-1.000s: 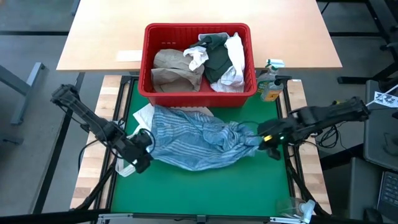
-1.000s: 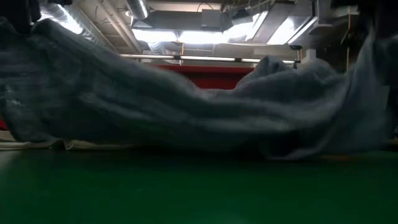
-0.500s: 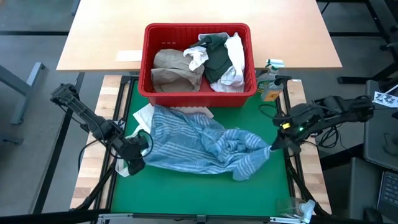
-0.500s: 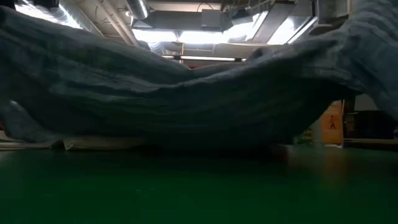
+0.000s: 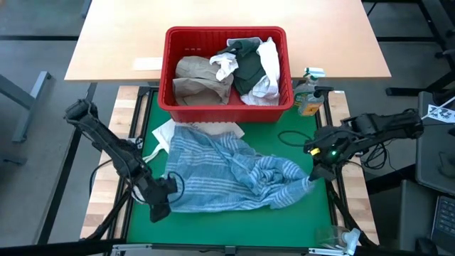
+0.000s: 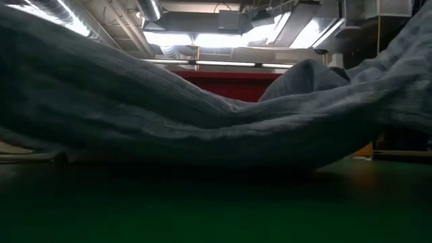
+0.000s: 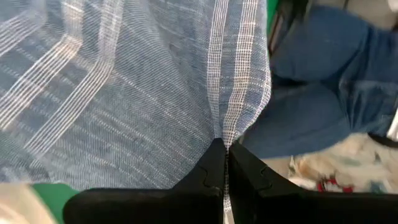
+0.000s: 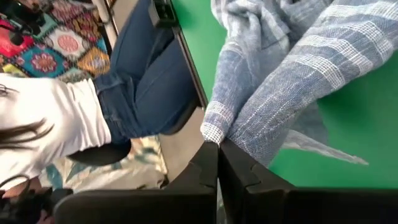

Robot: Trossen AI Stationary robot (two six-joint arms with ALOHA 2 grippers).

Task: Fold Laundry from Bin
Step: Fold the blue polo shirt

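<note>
A robotics lab or workshop: exposed silver ceiling ducts [image 6: 145, 10] and strip lights [image 6: 223, 39] fill the low view's top, and a green-matted work table [image 5: 234, 224] on a black metal frame [image 5: 340, 206] sits at centre of the high view.

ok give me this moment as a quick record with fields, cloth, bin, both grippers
cloth: blue-striped cloth spread across the green mat, stretched between both grippers
bin: red bin at the mat's far edge, holding a tan shirt, a dark top and white pieces
left gripper: shut on the cloth's near left corner
right gripper: shut on the cloth's right end
beside bin: spray bottle
</note>
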